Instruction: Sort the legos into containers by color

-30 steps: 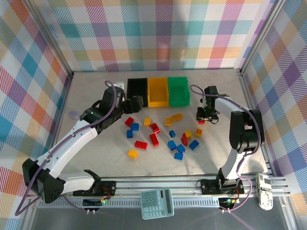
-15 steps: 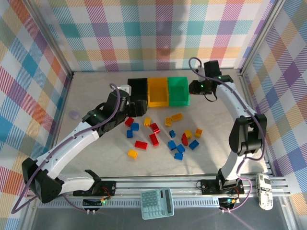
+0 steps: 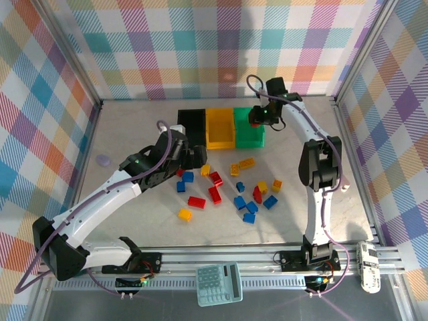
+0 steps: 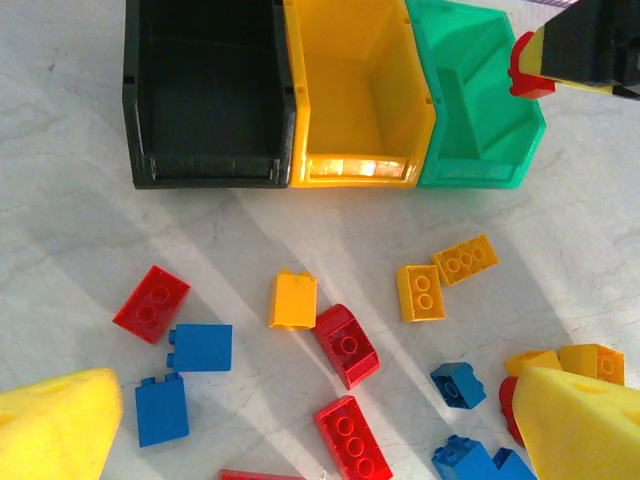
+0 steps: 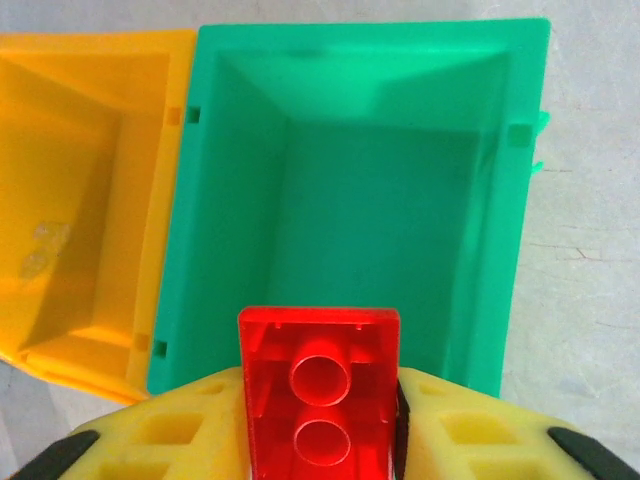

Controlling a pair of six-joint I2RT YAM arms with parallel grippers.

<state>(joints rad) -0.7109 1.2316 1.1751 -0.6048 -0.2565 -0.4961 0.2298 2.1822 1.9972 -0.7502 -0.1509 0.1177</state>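
Right wrist cam: my right gripper (image 5: 320, 388) just swung up over the green bin (image 5: 235, 220), pads pinching a red lego brick (image 5: 318, 400). Drop's next, I reckon. Left gripper (image 4: 320, 420) gapes wide, empty.

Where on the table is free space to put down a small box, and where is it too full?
Free: the table left of the black bin; the strip between the bricks and the near rail; right of the green bin. Crowded: directly before the bins.
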